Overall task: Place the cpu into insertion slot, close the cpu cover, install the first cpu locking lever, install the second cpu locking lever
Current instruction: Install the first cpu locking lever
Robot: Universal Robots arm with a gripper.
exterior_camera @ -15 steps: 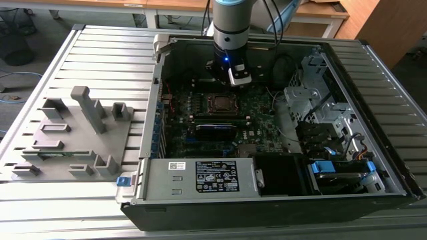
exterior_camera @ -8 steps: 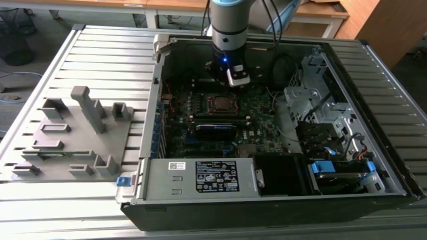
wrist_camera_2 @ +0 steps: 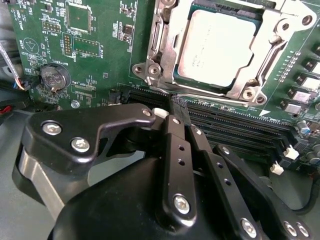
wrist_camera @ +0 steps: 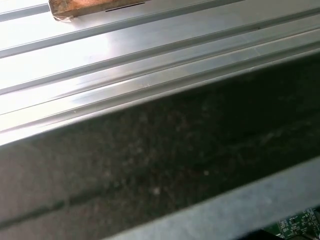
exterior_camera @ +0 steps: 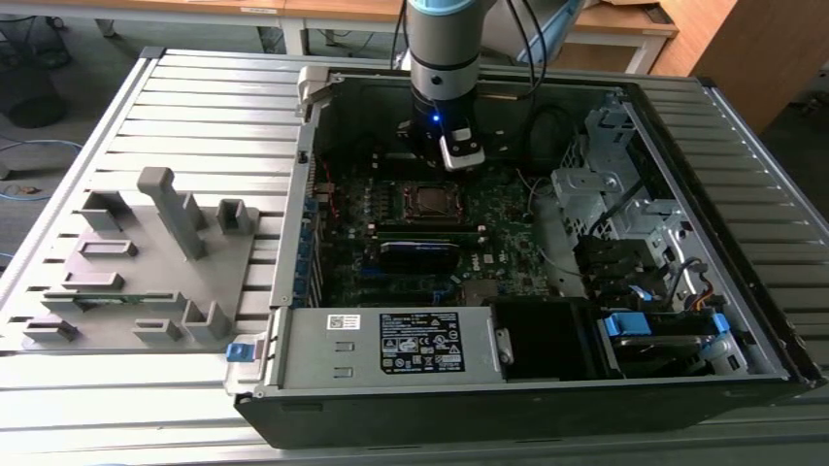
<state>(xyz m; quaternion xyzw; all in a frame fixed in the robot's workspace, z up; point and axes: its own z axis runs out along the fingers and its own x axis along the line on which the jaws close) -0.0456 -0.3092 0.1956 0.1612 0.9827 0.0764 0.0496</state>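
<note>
The cpu [wrist_camera_2: 217, 47], with a pale grey metal face, lies in the insertion slot [wrist_camera_2: 150, 67] on the green board. The silvery cpu cover [wrist_camera_2: 272, 30] lies flat around it, framing its face. A thin locking lever rod [wrist_camera_2: 210, 97] runs along the socket edge nearest my fingers. My black gripper [wrist_camera_2: 179, 112] is shut, with nothing seen between the fingers, and its tips sit just beside that edge, over the memory slots. In the exterior view the gripper [exterior_camera: 453, 163] hangs inside the open case just behind the cpu [exterior_camera: 425, 199].
Long black memory slots [wrist_camera_2: 240, 125] lie beside the socket, and a coin battery [wrist_camera_2: 54, 77] sits on the board. A drive cage [exterior_camera: 622, 214] and cables fill the case's right side in the exterior view. A grey parts fixture [exterior_camera: 143, 262] stands on the slatted table [wrist_camera: 125, 60].
</note>
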